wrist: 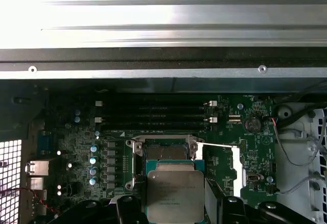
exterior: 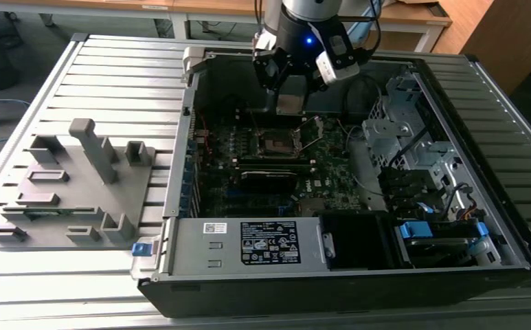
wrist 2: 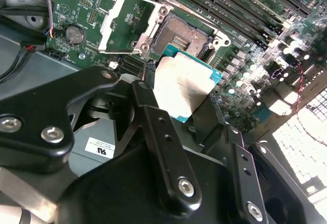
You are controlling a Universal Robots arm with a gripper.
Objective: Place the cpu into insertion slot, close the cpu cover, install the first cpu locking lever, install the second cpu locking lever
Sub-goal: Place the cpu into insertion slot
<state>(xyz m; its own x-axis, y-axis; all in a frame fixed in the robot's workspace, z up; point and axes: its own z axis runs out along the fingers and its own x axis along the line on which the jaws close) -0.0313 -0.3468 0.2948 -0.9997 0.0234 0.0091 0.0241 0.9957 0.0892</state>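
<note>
My gripper (wrist 2: 185,109) is shut on the cpu (wrist 2: 187,89), a flat square chip with a dull silver top and a teal edge, held by two opposite sides between black fingers (wrist 2: 153,117). The cpu (wrist: 175,193) hangs just above and slightly to one side of the insertion slot (wrist: 166,151), apart from it. The insertion slot (wrist 2: 180,34) is bare, dark in the centre with a silvery rim. The cpu cover (wrist 2: 124,21) stands swung open beside it. In the exterior view my gripper (exterior: 291,103) hovers inside the open computer case over the slot (exterior: 277,144).
Long black memory sticks (wrist: 153,113) lie close beside the socket. The case walls (exterior: 187,124) ring the motherboard, with a drive cage (exterior: 402,130) and cables at the exterior view's right and a power supply (exterior: 246,242) in front. A grey fixture (exterior: 73,185) sits on the table at its left.
</note>
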